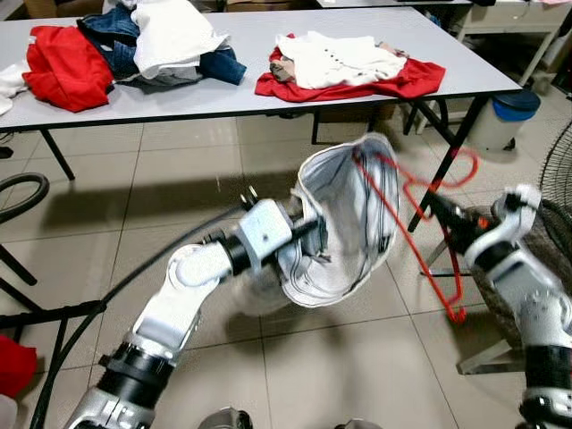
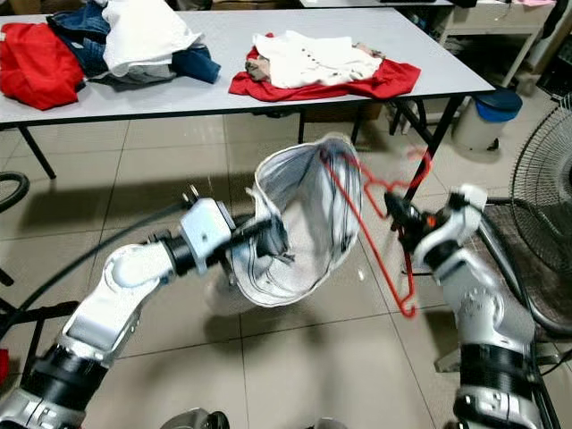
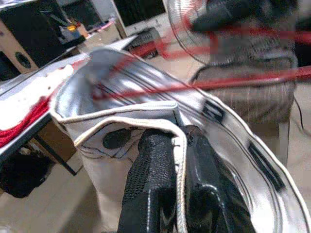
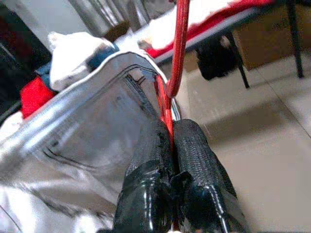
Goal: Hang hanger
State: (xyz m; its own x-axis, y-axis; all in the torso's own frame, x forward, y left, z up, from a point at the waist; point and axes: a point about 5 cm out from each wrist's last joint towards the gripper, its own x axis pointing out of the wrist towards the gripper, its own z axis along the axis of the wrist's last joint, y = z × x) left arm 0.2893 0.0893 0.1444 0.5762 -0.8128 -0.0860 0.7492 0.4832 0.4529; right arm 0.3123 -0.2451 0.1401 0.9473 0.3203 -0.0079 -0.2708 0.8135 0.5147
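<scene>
Red wire hanger [image 1: 420, 201]: held in mid-air over the tiled floor [image 1: 179, 179], one arm threaded into a pale grey garment [image 1: 344, 223]. Right gripper [image 1: 444, 217]: fingers [image 4: 194, 160] pressed tight on the hanger wire, seen close in the right wrist view. Left gripper [image 1: 308, 239]: clamped on the garment's piped hem [image 3: 180, 184], as the left wrist view shows. Head views add the grey table [image 1: 250, 54] behind, bearing heaped clothes [image 1: 134, 45], and a floor fan [image 2: 545, 179] at the robot's right.
</scene>
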